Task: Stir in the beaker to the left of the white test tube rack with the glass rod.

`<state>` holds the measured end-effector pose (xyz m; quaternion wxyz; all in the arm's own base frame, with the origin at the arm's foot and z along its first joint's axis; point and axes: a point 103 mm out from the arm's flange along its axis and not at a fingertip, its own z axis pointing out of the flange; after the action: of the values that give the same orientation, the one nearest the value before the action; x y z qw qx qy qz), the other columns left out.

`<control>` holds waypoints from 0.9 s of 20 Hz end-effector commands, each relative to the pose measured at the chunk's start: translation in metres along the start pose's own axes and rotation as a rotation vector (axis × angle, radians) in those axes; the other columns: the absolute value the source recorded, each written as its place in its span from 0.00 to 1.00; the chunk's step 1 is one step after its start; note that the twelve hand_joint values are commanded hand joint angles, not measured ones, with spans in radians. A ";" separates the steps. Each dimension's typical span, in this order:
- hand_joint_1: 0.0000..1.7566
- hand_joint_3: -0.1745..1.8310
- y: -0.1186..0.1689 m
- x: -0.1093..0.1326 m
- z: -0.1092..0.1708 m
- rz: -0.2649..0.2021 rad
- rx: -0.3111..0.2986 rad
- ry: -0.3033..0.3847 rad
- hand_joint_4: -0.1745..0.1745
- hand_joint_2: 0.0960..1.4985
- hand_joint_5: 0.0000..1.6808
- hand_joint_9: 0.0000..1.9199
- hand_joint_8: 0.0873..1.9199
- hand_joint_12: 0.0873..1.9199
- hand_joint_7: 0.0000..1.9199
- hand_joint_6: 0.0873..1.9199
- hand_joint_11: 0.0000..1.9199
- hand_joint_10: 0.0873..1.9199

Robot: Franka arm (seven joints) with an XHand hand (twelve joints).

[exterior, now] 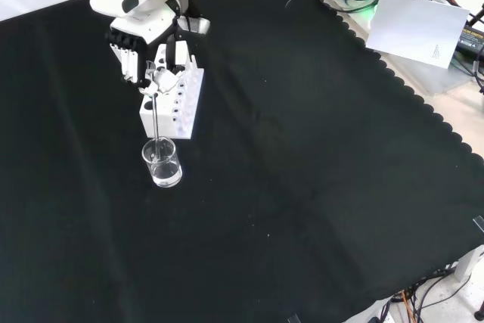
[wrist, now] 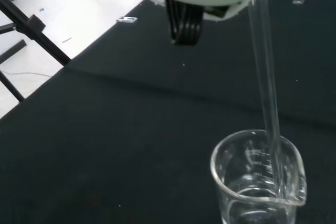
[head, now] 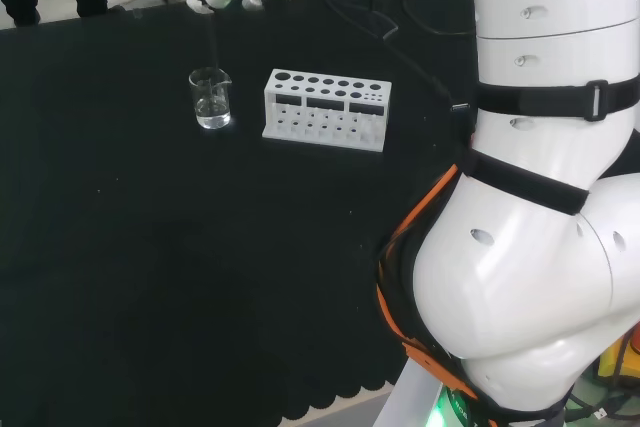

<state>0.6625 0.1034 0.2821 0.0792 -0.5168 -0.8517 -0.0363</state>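
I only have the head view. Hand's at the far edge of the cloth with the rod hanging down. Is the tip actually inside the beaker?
Observer: Yes. In the wrist view the glass rod passes inside the rim of the beaker and down toward the clear liquid.
Operator: Is the hand clear of the rack?
Observer: Front view shows the hand in front of the white test tube rack, overlapping its far end; I can't tell whether they touch.
Operator: Grip on the rod?
Observer: In the front view, curled fingers pinch the rod's top end; the rod hangs nearly upright.
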 end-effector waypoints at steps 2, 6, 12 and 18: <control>0.75 0.50 -0.006 0.002 0.008 0.005 0.025 0.006 0.00 0.39 0.65 0.84 0.61 0.35 0.61 0.39 0.88 0.45; 0.75 0.50 -0.003 0.012 0.016 0.008 0.032 0.020 0.00 0.39 0.65 0.84 0.61 0.35 0.61 0.39 0.88 0.45; 0.75 0.50 0.012 0.026 0.026 -0.012 0.043 0.028 0.00 0.39 0.65 0.83 0.61 0.35 0.61 0.39 0.88 0.45; 0.75 0.50 0.026 0.018 0.025 -0.007 0.044 0.029 0.00 0.39 0.65 0.83 0.61 0.35 0.61 0.39 0.88 0.45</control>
<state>0.6650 0.1313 0.2637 0.0984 -0.5114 -0.8532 -0.0285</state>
